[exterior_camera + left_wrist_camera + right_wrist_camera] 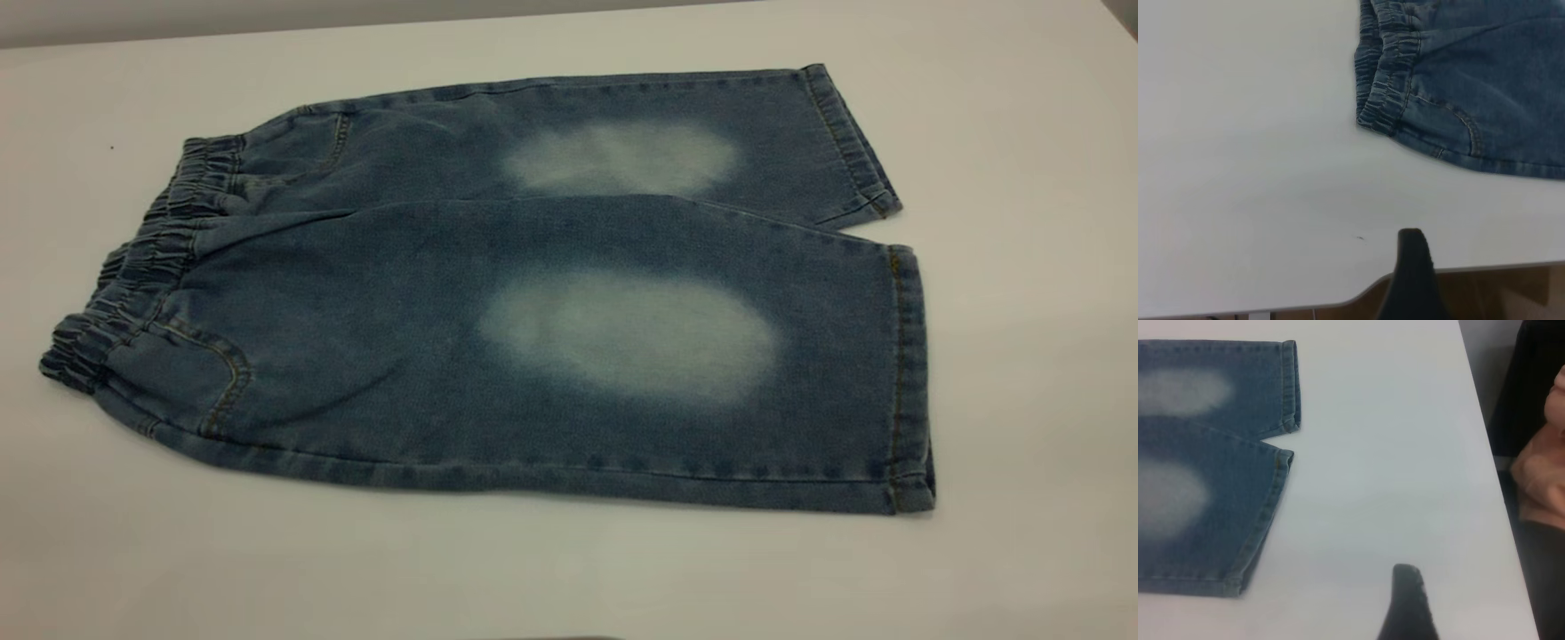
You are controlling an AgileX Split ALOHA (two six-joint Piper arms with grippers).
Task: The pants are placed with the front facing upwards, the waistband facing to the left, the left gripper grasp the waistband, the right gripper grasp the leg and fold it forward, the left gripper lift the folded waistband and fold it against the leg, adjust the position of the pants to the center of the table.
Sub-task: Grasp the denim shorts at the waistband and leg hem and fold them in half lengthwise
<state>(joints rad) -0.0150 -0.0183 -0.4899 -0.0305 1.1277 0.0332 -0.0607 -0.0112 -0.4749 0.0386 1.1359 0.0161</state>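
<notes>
The blue denim pants lie flat and unfolded on the white table, with a pale oval on each leg. Their gathered waistband points to the left and the two leg hems to the right. Neither gripper shows in the exterior view. In the left wrist view, a black part of my left gripper hangs over bare table near its edge, well apart from the waistband. In the right wrist view, my right gripper sits over bare table beyond the leg hems, touching nothing.
Bare white tabletop surrounds the pants on all sides. The table edge runs close to my left gripper, with brown floor below. Past the table's right edge, a person's arm shows against dark clothing.
</notes>
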